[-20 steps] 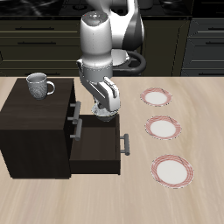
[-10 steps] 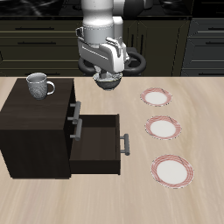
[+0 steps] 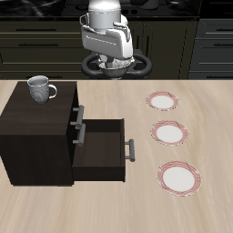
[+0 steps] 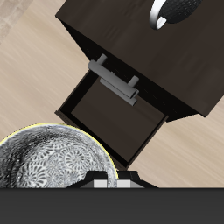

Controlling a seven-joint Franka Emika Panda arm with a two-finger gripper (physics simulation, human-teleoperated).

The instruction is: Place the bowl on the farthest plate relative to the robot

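The gripper hangs high in the upper centre of the exterior frame, above the table's back edge. The bowl sits directly beneath the fingers and is carried there, the jaws closed on its rim. Three plates line the right side of the frame; the target plate lies lowest, well apart from the bowl. The cabinet has its bottom drawer pulled open.

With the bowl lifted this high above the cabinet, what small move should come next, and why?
Probably a sideways carry toward the row of plates. The pincer holds the bowl high above the open drawer, not over any plate. The target plate lies nearest the table's front edge, so travel that way before descending.
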